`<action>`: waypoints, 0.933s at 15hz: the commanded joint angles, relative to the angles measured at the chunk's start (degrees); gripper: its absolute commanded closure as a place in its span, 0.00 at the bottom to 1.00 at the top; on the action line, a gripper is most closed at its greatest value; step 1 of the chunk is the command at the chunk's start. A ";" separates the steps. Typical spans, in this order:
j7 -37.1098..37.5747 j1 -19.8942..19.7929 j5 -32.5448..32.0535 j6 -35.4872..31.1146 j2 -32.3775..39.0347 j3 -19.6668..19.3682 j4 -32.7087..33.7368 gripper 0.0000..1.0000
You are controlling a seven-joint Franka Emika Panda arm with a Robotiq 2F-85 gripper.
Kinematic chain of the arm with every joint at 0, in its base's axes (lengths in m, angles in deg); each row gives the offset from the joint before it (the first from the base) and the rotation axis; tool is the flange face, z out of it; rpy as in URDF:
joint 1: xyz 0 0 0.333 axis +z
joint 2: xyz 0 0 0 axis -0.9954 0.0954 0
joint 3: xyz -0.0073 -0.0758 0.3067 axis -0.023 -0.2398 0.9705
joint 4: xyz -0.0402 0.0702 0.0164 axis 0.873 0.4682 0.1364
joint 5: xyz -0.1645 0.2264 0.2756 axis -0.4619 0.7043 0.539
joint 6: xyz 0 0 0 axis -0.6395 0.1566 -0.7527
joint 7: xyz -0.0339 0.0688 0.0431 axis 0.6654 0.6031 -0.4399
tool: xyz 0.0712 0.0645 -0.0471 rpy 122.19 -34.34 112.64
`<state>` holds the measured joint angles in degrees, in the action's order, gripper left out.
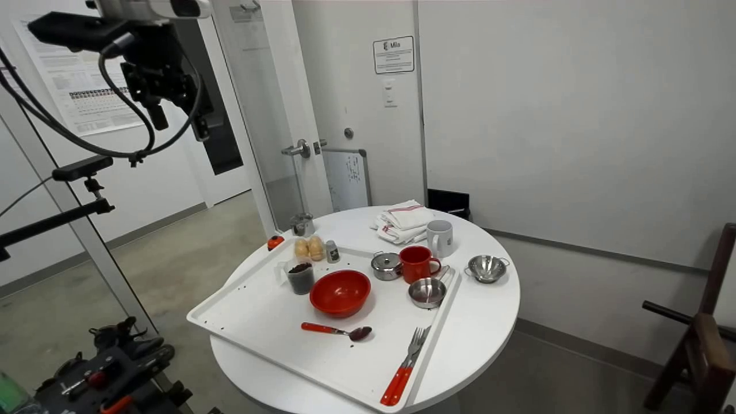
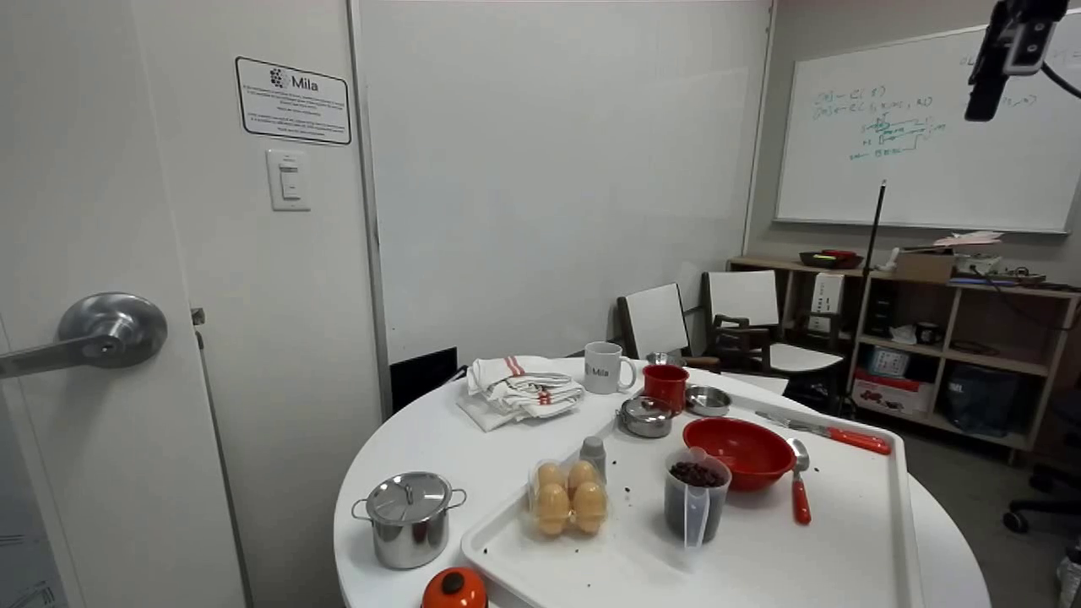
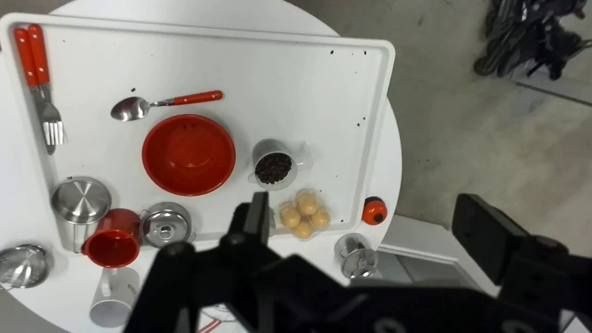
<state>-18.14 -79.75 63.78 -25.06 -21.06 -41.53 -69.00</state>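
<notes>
My gripper [image 3: 363,203] is spread wide in the wrist view, with nothing between its fingers. It hangs high above the round table, and in an exterior view the gripper [image 1: 179,123] shows well away from every object. On the white tray [image 3: 296,37] are a red bowl [image 3: 188,155], a clear cup of dark beans [image 3: 274,167], a pack of eggs [image 3: 305,215] and a red-handled spoon [image 3: 166,104]. A fork [image 1: 415,344] and a knife lie side by side along one tray edge. The gripper's left finger partly hides a small grey shaker [image 1: 332,252].
Around the tray stand a lidded steel pot [image 2: 411,519], an orange object [image 2: 456,589], folded towels [image 2: 524,388], a white mug [image 2: 604,369] and a small colander [image 1: 487,268]. A red mug [image 1: 417,264], lidded pan [image 1: 386,266] and steel dish [image 1: 428,292] crowd one tray side.
</notes>
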 commanded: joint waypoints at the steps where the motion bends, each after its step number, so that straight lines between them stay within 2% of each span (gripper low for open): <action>1: 10.10 -2.79 2.12 -6.41 2.07 3.85 -0.64 0.00; 8: 32.51 -5.06 2.76 -24.20 9.13 11.69 -2.35 0.00; 11: 43.41 -6.61 1.02 -33.00 14.14 15.66 -2.48 0.00; 14: 55.38 -9.51 -3.46 -41.89 20.31 19.63 -2.32 0.00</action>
<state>26.70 -86.11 64.42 -59.60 -6.52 -25.57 -72.05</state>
